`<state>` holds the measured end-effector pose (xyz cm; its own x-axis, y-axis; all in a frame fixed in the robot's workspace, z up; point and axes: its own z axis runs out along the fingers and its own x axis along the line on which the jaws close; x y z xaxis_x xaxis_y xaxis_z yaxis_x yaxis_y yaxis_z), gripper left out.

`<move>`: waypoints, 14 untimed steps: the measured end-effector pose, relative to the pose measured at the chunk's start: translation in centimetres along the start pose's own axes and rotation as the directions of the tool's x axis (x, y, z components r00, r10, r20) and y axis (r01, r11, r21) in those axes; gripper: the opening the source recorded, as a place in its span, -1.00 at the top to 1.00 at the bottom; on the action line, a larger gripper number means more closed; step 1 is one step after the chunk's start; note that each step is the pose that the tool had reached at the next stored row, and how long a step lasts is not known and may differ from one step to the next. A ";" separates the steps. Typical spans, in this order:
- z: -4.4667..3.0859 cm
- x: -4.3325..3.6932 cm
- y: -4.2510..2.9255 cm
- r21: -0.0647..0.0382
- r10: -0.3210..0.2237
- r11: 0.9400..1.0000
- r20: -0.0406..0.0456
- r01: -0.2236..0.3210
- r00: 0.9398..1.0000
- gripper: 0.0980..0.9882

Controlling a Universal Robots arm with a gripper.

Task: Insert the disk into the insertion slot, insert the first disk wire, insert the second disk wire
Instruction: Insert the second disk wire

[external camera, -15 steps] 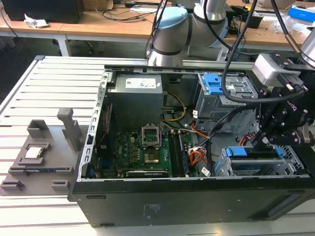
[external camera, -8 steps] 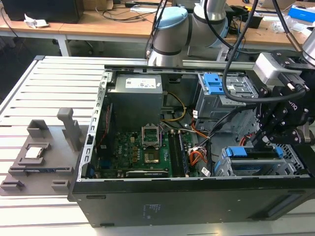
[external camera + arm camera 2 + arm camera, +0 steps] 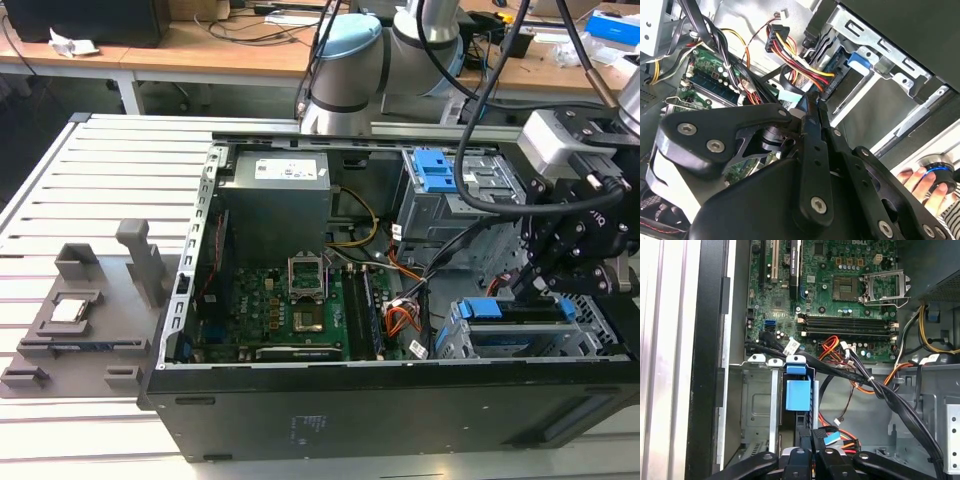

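Disk (image 3: 520, 322) inside insertion slot (image 3: 455, 340)

Insertion slot (image 3: 470, 340): bare silver sheet metal, dull sheen. Disk (image 3: 520, 325) carrier: bright blue smooth plastic. Gripper (image 3: 812, 102): matt black. Motherboard (image 3: 840, 300): green, semi-gloss. Table (image 3: 90, 200): pale ribbed metal.

Blue-framed disk (image 3: 520, 322) inside insertion slot (image 3: 455, 340)

A green motherboard (image 3: 290, 305) lies inside the open black computer case (image 3: 330, 410), beside a grey power supply (image 3: 275, 205). Left of the case in the exterior view, a grey fixture (image 3: 85, 320) rests on the slatted counter (image 3: 60, 180).
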<state>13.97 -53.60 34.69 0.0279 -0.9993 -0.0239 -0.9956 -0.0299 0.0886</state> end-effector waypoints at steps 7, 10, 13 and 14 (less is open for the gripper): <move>0.00 0.52 0.06 0.000 0.000 1.000 0.000 0.000 1.000 0.90; 0.08 0.57 0.06 0.000 0.000 1.000 0.001 0.000 1.000 0.90; 0.16 0.57 0.05 0.000 0.000 1.000 0.004 0.000 1.000 0.90; 0.17 0.58 0.05 0.000 0.000 1.000 0.004 0.000 1.000 0.90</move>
<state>13.91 -54.18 34.51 0.0279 -0.9992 -0.0282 -0.9956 -0.0303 0.0888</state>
